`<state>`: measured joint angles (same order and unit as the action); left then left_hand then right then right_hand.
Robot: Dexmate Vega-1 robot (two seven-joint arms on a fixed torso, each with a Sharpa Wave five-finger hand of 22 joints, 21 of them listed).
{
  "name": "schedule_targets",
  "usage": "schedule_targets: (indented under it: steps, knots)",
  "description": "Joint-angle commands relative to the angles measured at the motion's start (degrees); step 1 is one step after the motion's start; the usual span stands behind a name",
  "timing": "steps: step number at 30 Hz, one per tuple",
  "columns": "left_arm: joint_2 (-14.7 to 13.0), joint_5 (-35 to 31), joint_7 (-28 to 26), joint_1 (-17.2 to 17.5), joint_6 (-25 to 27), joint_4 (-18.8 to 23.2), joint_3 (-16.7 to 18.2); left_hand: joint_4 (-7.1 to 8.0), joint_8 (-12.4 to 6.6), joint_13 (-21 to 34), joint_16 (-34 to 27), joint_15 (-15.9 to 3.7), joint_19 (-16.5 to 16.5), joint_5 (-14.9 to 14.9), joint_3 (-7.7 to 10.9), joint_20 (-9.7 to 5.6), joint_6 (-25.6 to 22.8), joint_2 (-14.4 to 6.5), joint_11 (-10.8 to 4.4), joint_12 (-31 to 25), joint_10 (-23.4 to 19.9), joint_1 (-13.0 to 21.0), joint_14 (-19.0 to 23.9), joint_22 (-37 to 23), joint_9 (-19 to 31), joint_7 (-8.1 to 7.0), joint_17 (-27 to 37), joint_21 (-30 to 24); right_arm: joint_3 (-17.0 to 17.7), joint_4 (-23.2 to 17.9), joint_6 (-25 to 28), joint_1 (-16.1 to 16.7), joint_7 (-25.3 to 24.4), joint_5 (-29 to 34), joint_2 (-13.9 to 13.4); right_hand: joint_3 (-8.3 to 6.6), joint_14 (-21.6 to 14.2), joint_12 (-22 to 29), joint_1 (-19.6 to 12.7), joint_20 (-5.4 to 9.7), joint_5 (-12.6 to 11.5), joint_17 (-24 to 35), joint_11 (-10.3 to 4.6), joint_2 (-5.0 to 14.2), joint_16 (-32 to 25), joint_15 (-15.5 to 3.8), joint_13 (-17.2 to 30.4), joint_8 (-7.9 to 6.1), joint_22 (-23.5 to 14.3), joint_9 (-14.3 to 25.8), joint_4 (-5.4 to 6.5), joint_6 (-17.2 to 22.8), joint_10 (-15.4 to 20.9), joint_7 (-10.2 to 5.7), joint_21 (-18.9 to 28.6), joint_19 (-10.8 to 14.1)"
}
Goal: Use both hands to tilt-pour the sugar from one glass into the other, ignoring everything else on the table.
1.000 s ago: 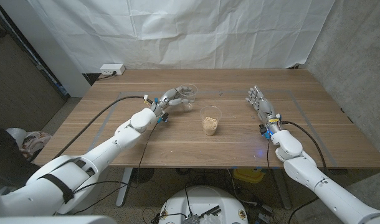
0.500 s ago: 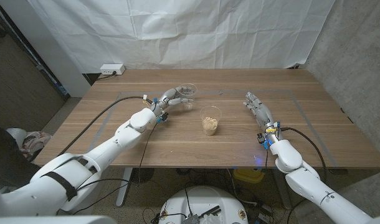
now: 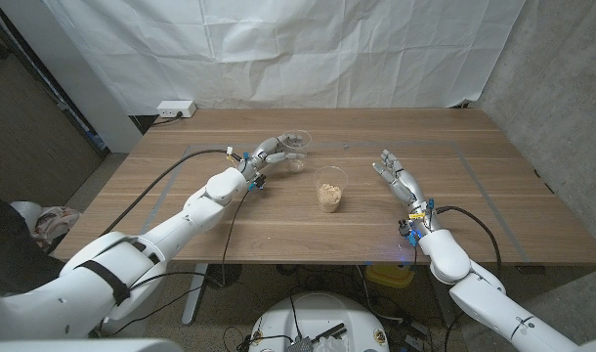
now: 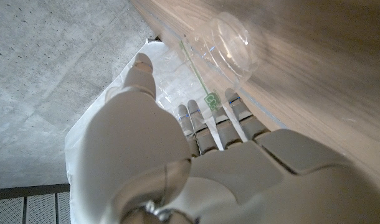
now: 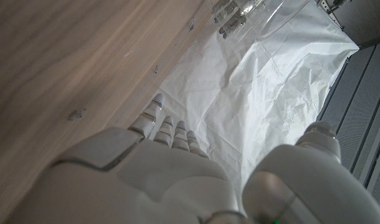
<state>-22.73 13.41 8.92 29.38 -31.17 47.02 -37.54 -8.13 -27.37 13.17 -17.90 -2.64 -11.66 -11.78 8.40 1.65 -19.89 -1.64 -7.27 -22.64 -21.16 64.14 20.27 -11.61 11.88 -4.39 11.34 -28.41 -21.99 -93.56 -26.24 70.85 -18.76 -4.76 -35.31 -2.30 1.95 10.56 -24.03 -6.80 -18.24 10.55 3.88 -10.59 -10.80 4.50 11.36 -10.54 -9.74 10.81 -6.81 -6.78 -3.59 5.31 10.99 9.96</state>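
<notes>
My left hand (image 3: 266,156) is out at about eleven o'clock from the counter's middle, fingers wrapped around the empty glass (image 3: 295,150). That glass is clear, nothing in it that I can make out, and it stands upright rather than leaning on its side; whether it is lifted clear of the counter (image 3: 493,186) I cannot tell. From the left wrist view, my fingers (image 4: 212,121) run up along the wall of the cup, so I call that a grip, not just a touch. I read it as the receiver, held steady for what is coming.

Centre stage: the sugar glass (image 3: 329,189), upright, alone, a layer of tan sugar (image 3: 328,198) in its bottom. Neither hand touches it. It sits at about five o'clock from the empty glass, near but apart.

Over at three o'clock from the sugar glass, my right hand (image 3: 397,175) is spread, holding nothing, fingers pointing toward twelve. It stands apart from the sugar glass, palm side seemingly turned that way, as I judge, for a side grasp before the tilt.
</notes>
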Motion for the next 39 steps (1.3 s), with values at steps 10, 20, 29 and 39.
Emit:
schedule_targets:
  steps: [10, 20, 29, 39]
  knots:
    - [3.46, 0.33, 2.32, -4.32, -3.51, -8.92, -1.18, 0.23, -0.5, 0.23, -0.26, -5.25, -0.08, 0.67, 0.31, -0.17, -0.83, -0.74, -0.04, 0.44, -0.9, 0.34, 0.61, -0.14, 0.23, -0.09, 0.05, -0.31, -2.89, -7.08, 8.63, 3.73, -9.77, 15.73, 0.48, 1.83, 0.9, -0.12, -1.67, 1.06, -1.06, 0.17, 0.49, -0.09, 0.01, -0.28, 0.1, -0.06, -0.14, 0.42, -0.98, -1.73, -2.05, 0.82, 0.12, 0.18]
    - [4.9, 0.59, 3.33, -6.07, -5.17, -12.87, -1.7, 0.25, -0.62, 0.33, -0.28, -5.36, -0.06, 0.9, 0.33, -0.28, -1.25, -1.04, 0.03, 0.61, -1.11, 0.4, 0.7, -0.16, 0.25, -0.06, 0.04, -0.38, -6.94, -6.09, 11.83, 2.63, -13.58, 20.67, 2.69, 4.55, 3.91, 0.1, -3.26, 6.43, -2.35, 0.23, 1.56, 0.2, 0.43, -0.72, 0.23, -0.4, -0.1, 0.65, -1.69, -3.29, -4.58, 1.59, -0.96, -3.41]
    - [4.7, 0.73, 3.53, -6.01, -4.91, -12.55, -1.87, 0.27, -0.8, 0.42, -0.35, -5.27, -0.01, 1.04, 0.36, -0.22, -1.79, -1.34, 0.23, 0.72, -1.39, 0.44, 0.88, -0.18, 0.28, -0.09, 0.04, -0.44, -9.57, -7.09, 17.7, 2.4, -18.15, 26.79, 3.61, 5.26, 4.42, 0.16, -3.48, 6.23, -2.65, 0.25, 1.75, 0.32, 0.39, -0.53, 0.25, -0.35, -0.13, 0.7, -1.69, -3.9, -5.07, 2.04, -1.05, -4.69]
    - [3.71, 0.63, 3.15, -5.18, -4.01, -10.02, -1.82, 0.26, -0.84, 0.5, -0.34, -5.33, 0.07, 1.12, 0.45, -0.21, -1.97, -1.7, 0.27, 0.89, -1.45, 0.56, 0.85, -0.19, 0.3, 0.05, 0.05, -0.48, -12.66, -6.83, 23.37, 1.64, -21.1, 28.99, 5.25, 5.75, 3.66, 0.64, -4.43, 6.6, -3.07, 0.23, 1.68, 0.76, -0.09, -0.75, 0.29, -0.61, -0.13, 0.73, -1.88, -3.89, -4.46, 2.15, -0.54, -4.29]
